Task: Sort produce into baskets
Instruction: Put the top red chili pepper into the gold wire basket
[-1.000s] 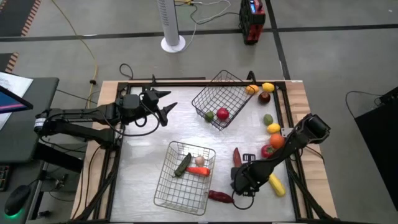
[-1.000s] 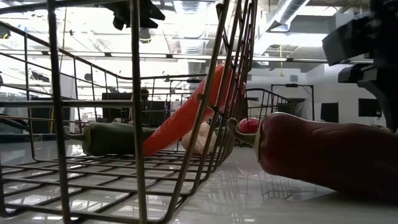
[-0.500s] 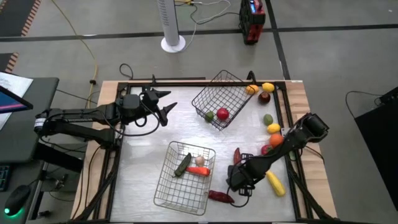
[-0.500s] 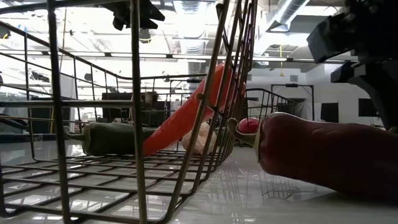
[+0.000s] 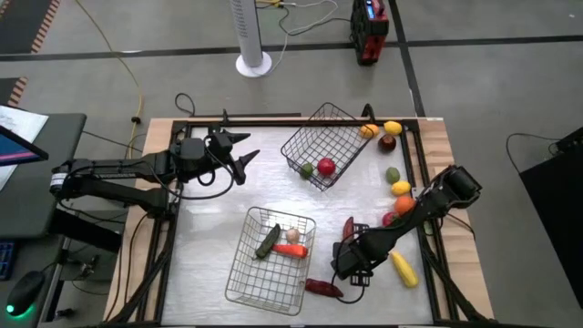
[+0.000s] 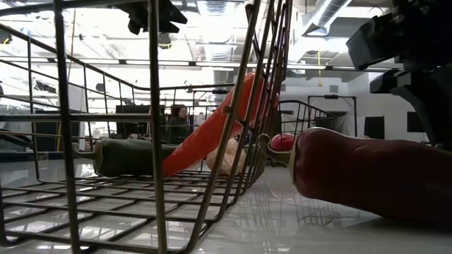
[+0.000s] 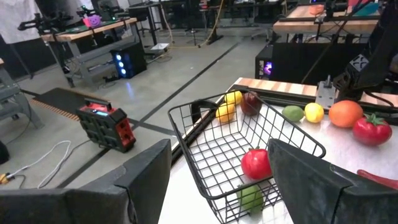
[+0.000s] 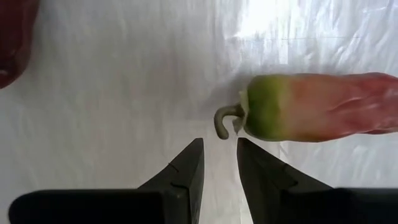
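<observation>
The right gripper (image 8: 217, 163), fingers nearly closed and empty, hangs beside the red pepper (image 8: 323, 106); it looks light, rigid and slick, best pinched mid-body.

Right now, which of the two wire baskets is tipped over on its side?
The far basket, holding a red fruit and a green one, lies tilted; the near basket with the carrot sits flat.

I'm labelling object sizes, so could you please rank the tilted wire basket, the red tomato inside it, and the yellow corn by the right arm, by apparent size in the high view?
1. The tilted wire basket, by far the largest.
2. The yellow corn.
3. The red tomato, a little smaller than the corn.
</observation>
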Controlling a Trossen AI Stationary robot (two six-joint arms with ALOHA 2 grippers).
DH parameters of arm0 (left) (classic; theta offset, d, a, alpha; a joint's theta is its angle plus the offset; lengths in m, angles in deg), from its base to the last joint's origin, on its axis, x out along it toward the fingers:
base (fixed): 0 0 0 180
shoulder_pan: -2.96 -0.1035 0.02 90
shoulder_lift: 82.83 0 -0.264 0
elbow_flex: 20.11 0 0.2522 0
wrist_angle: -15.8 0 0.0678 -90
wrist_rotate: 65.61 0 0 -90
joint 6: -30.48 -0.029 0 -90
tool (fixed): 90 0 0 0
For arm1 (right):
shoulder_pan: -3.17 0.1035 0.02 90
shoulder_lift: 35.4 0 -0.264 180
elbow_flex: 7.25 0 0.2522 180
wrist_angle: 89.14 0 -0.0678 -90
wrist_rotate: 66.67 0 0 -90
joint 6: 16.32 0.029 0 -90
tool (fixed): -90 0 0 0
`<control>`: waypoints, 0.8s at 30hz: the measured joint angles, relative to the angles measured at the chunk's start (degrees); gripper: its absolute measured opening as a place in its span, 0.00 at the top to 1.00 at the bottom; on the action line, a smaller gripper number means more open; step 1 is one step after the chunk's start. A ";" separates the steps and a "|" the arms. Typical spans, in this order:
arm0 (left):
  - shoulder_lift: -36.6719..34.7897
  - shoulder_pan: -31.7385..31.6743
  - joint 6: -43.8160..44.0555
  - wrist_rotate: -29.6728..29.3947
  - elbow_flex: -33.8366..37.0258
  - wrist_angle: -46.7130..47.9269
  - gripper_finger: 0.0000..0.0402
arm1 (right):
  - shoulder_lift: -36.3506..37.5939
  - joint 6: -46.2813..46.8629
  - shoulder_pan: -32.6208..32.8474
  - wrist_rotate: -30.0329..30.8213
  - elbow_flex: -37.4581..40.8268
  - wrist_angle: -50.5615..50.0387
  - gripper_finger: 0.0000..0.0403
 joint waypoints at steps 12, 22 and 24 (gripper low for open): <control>0.00 -0.01 -0.18 0.00 0.00 0.15 0.36 | -0.05 -3.45 1.84 6.15 -2.51 0.01 0.69; 0.00 -0.01 -0.18 0.00 0.00 0.21 0.36 | -0.11 -5.37 2.62 7.06 -1.44 1.58 0.69; 0.00 -0.01 -0.18 0.00 0.00 0.21 0.36 | -0.12 -6.12 2.98 9.09 -1.43 1.84 0.69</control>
